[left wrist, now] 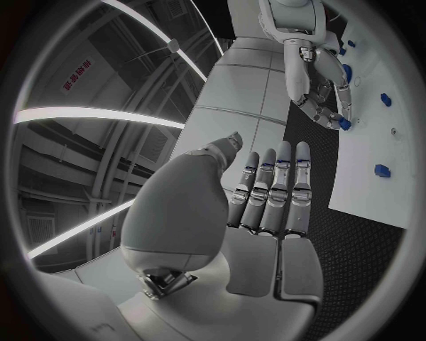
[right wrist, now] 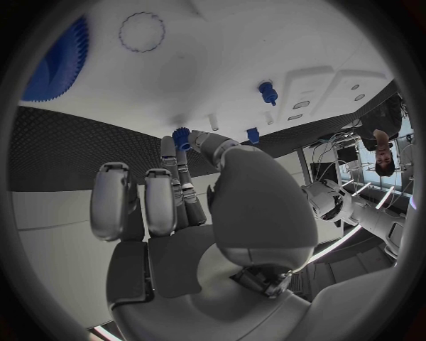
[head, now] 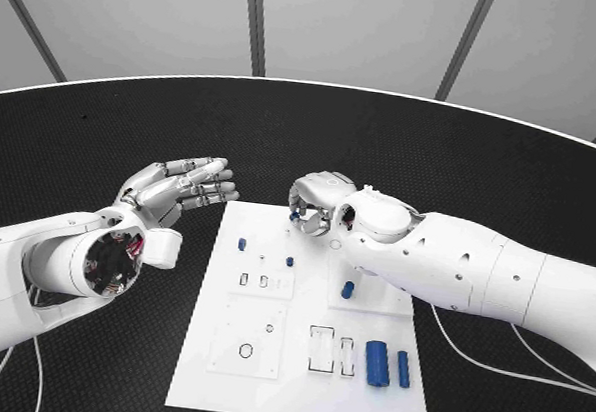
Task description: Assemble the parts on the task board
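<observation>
One blue part (right wrist: 182,136), pinched by right hand (head: 324,201)

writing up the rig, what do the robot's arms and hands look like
Both arms are smooth white shells. The left hand and right hand are silver metal with segmented fingers and darker joints. Thin white cables trail on the table from each arm, and the left wrist has a round dark opening.

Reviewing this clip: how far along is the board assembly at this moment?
Early to midway, at a guess. A few small blue pegs already stand in the white task board. The right hand pinches a small blue toothed part in its fingers over the board's far end. The left hand hovers open beside the board. Two blue cylinders lie loose near the front, beside unfilled rectangular slots.
</observation>
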Motion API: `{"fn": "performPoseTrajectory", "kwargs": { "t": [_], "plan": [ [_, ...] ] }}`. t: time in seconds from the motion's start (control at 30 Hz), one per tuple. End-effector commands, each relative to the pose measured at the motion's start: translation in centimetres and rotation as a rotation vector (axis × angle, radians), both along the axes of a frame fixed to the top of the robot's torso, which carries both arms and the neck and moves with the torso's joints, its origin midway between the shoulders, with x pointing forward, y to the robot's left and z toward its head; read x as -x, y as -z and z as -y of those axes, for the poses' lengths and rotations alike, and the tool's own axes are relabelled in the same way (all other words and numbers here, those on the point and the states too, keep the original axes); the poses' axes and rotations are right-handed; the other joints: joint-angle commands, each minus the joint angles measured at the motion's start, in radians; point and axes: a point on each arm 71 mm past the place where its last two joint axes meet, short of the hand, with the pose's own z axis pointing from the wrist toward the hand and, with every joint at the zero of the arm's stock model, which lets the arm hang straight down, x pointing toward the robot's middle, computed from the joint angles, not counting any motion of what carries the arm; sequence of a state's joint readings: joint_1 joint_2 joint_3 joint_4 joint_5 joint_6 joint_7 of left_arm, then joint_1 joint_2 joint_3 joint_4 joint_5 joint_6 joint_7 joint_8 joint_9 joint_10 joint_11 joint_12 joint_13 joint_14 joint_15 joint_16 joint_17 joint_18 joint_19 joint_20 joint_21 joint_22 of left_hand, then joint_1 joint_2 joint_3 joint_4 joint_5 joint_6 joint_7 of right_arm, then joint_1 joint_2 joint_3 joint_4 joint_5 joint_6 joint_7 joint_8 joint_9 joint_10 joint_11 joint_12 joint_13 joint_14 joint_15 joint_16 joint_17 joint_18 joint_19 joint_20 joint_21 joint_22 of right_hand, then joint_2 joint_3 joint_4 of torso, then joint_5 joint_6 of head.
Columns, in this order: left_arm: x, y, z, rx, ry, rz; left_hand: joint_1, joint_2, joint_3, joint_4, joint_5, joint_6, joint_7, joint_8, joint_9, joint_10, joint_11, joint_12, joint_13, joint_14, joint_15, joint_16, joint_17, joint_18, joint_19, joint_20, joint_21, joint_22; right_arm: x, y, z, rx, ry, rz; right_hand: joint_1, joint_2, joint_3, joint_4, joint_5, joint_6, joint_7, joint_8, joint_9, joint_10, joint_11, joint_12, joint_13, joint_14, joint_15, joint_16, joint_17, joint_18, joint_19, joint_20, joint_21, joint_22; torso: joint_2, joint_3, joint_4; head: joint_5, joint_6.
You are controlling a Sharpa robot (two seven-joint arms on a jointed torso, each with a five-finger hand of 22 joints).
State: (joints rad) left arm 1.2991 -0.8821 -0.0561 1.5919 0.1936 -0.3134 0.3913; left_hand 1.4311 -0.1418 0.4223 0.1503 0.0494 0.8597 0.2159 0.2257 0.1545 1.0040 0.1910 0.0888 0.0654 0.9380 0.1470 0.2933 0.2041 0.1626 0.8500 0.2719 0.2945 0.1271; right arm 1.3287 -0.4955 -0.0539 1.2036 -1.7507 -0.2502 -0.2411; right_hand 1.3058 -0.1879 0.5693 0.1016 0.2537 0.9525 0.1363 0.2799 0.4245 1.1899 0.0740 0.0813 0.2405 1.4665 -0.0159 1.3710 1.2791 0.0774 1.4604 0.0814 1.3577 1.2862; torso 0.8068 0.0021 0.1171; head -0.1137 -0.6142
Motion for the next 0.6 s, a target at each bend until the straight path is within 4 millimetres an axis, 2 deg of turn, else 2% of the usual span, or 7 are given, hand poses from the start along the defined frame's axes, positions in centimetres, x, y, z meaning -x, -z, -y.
{"fn": "performPoseTrajectory", "kwargs": {
  "t": [0.03,0.07,0.3,0.6],
  "plan": [
    [-0.01,0.00,-0.01,0.000,0.000,0.000,-0.009,-0.003,0.006,-0.001,0.002,-0.005,0.038,-0.004,-0.001,-0.002,0.005,-0.001,-0.001,-0.004,0.005,-0.007,0.001,0.020,0.003,-0.001,0.003,-0.001,-0.05,0.00,0.04,0.001,0.002,-0.001,-0.002,-0.016,0.011,0.002,-0.007,-0.020,0.005,-0.016,-0.004,-0.016,0.004,-0.010,-0.004,0.050,0.009,-0.003,-0.003,-0.012,-0.002,0.008,-0.007,-0.003,0.000,-0.0005,0.0001,0.000,0.000],
    [-0.01,0.00,-0.01,0.000,0.000,0.000,-0.010,-0.004,0.007,-0.002,0.002,-0.006,0.039,-0.004,-0.002,-0.002,0.006,-0.003,-0.001,-0.005,0.006,-0.007,0.001,0.020,0.003,-0.001,0.003,-0.001,-0.06,0.00,0.05,0.001,0.002,0.000,-0.005,-0.021,0.014,0.003,-0.008,-0.035,0.007,-0.028,-0.008,-0.023,0.006,-0.013,-0.006,0.049,0.011,-0.004,-0.006,-0.012,-0.004,0.010,-0.010,-0.006,0.001,-0.0006,0.0002,0.000,0.000],
    [-0.02,0.00,-0.06,-0.001,-0.001,-0.001,-0.010,-0.004,0.007,-0.002,0.002,-0.006,0.039,-0.004,-0.002,-0.002,0.006,-0.003,-0.001,-0.005,0.006,-0.007,0.001,0.020,0.003,-0.001,0.003,-0.001,-0.10,-0.07,0.09,-0.003,0.002,0.005,-0.010,-0.035,0.023,0.005,-0.009,-0.075,0.007,-0.059,-0.018,-0.048,0.008,-0.017,-0.015,0.046,0.013,-0.008,-0.015,-0.009,-0.009,0.015,-0.020,-0.015,0.001,-0.0005,0.0009,0.000,0.002],
    [-0.03,0.01,-0.08,-0.001,0.000,-0.002,-0.011,-0.004,0.008,-0.003,0.002,-0.006,0.039,-0.005,-0.002,-0.003,0.006,-0.004,-0.001,-0.006,0.006,-0.008,0.001,0.020,0.002,-0.001,0.003,-0.001,0.02,-0.24,0.35,-0.015,0.004,0.019,-0.010,-0.036,0.026,0.005,-0.008,-0.080,0.007,-0.064,-0.020,-0.049,0.008,-0.016,-0.016,0.045,0.013,-0.010,-0.018,-0.008,-0.011,0.015,-0.023,-0.019,0.001,0.0004,0.0003,0.000,0.003]
  ]
}}
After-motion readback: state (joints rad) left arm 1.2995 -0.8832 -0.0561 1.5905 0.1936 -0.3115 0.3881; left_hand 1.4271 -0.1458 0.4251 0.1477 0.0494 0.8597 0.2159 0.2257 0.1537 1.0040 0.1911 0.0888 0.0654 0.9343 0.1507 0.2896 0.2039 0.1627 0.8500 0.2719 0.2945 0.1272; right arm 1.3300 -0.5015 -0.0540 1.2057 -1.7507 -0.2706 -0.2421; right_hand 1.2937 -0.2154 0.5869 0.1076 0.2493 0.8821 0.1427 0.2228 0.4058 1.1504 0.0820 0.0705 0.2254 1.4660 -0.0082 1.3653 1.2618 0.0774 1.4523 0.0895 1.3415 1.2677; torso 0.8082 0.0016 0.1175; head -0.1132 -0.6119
